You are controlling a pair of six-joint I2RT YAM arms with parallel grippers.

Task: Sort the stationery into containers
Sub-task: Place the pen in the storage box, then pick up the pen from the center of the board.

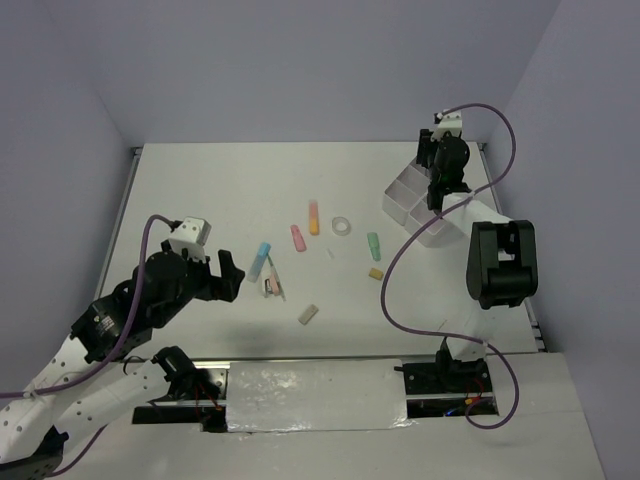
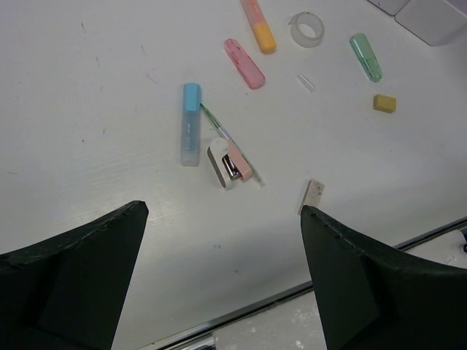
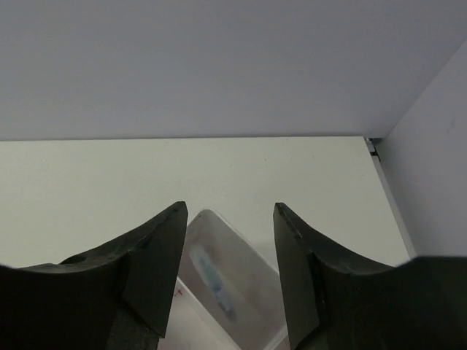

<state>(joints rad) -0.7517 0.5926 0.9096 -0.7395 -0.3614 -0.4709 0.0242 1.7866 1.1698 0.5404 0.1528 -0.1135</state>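
Table [image 1: 220, 200] white, walls [image 1: 300, 70] pale lavender

— Any lettering or labels you can read on your feeds?
— None that I can make out. Nothing is legible on the blue-capped marker [image 2: 189, 127]. The piece [image 3: 217, 283] lying in the white tray [image 3: 252, 255] has a bluish mark, but it's too blurred for me to read.

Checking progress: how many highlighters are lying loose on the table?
4: blue nearest the left gripper, pink and orange side by side mid-table, green toward the tray. The right arm may hide others.
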